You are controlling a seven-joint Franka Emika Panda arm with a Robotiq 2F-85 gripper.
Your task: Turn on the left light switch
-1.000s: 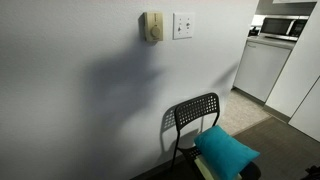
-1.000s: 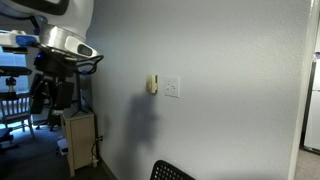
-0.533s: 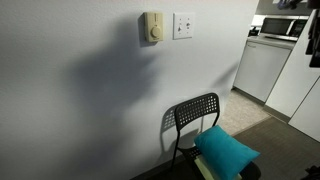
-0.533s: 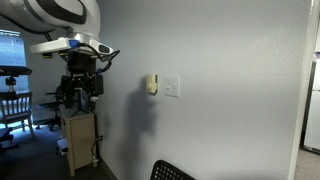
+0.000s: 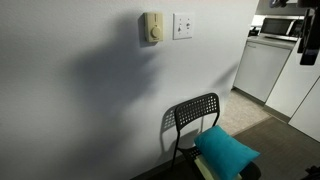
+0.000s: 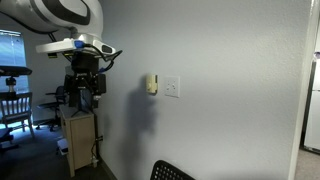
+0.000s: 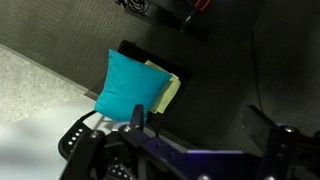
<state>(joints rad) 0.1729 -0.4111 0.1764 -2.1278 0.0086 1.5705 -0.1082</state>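
Observation:
The left light switch [image 5: 179,24] is the left-hand one of a pair in a square white wall plate [image 5: 183,25]. It also shows in an exterior view [image 6: 169,88], too small to read its position. My gripper [image 6: 82,86] hangs from the arm well to the left of the plate, away from the wall. A dark part of it shows at the right edge of an exterior view [image 5: 308,40]. In the wrist view my gripper [image 7: 195,125] is open and empty and looks down at the floor. The switch is out of the wrist view.
A beige wall unit with a round dial [image 5: 152,27] sits just left of the plate. A black chair [image 5: 192,115] with a teal cushion [image 5: 225,150] stands below against the wall. A white counter unit [image 5: 262,68] is at the right. A wooden cabinet [image 6: 80,135] stands under the arm.
Over the last second the arm has swung toward the wall. My gripper has come into the right edge of an exterior view. Little has moved in the last half second.

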